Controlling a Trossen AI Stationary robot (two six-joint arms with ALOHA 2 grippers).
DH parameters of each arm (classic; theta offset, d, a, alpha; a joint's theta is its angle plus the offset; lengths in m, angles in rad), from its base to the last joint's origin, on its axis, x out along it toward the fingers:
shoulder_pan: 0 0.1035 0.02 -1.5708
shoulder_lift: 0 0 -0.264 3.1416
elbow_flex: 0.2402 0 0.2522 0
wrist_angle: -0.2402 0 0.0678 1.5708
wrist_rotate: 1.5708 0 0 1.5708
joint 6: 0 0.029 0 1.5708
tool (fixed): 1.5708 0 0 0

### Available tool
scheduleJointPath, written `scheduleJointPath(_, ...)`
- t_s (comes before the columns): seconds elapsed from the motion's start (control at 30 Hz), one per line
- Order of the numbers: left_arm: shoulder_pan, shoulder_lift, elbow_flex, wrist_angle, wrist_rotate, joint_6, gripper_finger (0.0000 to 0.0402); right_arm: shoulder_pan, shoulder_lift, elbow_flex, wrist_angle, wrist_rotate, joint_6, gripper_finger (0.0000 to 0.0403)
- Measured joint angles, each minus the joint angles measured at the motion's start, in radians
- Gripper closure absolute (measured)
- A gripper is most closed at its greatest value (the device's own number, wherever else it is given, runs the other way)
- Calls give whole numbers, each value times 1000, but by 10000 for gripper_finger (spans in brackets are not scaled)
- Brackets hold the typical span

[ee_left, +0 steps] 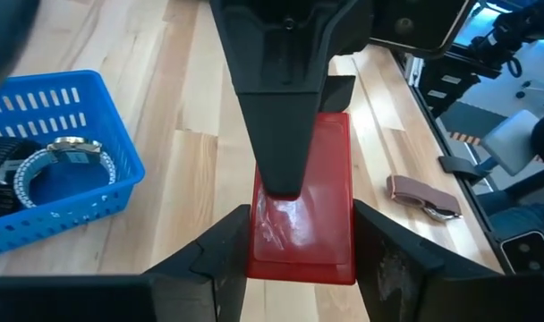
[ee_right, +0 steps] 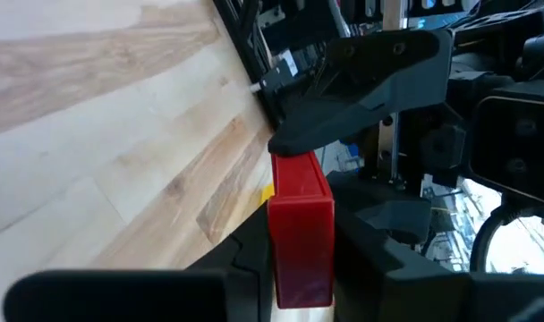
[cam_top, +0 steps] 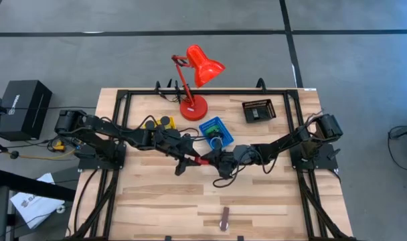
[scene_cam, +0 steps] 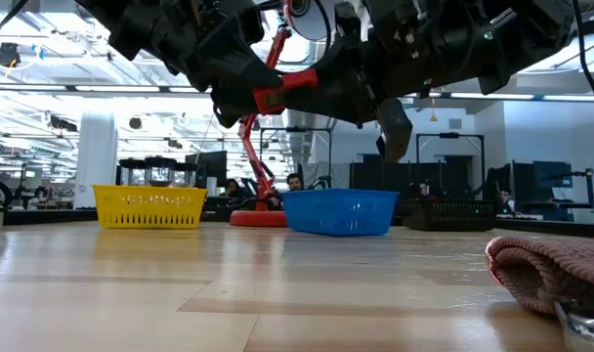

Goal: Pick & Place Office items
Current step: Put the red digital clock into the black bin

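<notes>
A flat red block (cam_top: 202,159) hangs above the table's middle between my two grippers, well clear of the wood in the low view (scene_cam: 289,86). My left gripper (ee_left: 301,268) comes from the left and is shut on it. My right gripper (ee_right: 301,268) comes from the right and is shut on it too. A brown-silver bar (cam_top: 224,217) lies flat near the table's near edge. A silvery wristwatch (ee_left: 62,165) lies in the blue tray (cam_top: 210,126). My left gripper pinches the red block's two narrow side edges (ee_left: 345,255) near one end, coming level from the table's left. The block is lifted clear and lies roughly level. My right gripper pinches the block across its two broad faces (ee_right: 301,210) at the other end, coming from the table's right. One of its fingers (ee_left: 281,116) lies flat along the block's upper face.
The red desk lamp (cam_top: 193,73) stands at the far edge. The black mesh tray (cam_top: 258,110) is far right. The yellow tray (scene_cam: 150,207) is far left, partly under the left arm. A black frame (cam_top: 116,134) runs along the table's sides. Bare wood lies toward the near edge.
</notes>
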Motion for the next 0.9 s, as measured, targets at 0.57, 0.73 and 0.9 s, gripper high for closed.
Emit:
scheduleJointPath(0.57,0,-2,0,12,16,0,240,0,0,0,35,-27,67,325)
scheduleJointPath(0.73,1,-1,0,14,15,0,239,0,0,0,37,-28,67,328)
scheduleJointPath(0.9,1,-1,0,17,15,-4,230,0,0,0,37,-27,66,335)
